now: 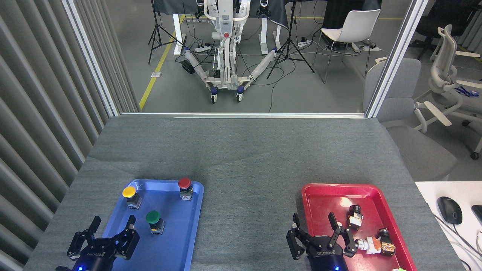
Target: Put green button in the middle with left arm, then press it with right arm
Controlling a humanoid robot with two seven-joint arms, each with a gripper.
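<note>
Both claws spread wide, empty. Green button (153, 219) sits in the blue tray (188, 241), just beside my left claw (112, 226). Risk: clipping its mushroom cap and tipping it, or grabbing yellow instead.

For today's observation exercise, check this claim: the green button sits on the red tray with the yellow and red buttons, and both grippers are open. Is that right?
Not quite. The head view shows the green button on the blue tray, not the red tray. The rest holds: the yellow button and red button share that tray, and the left gripper and right gripper are open.
</note>
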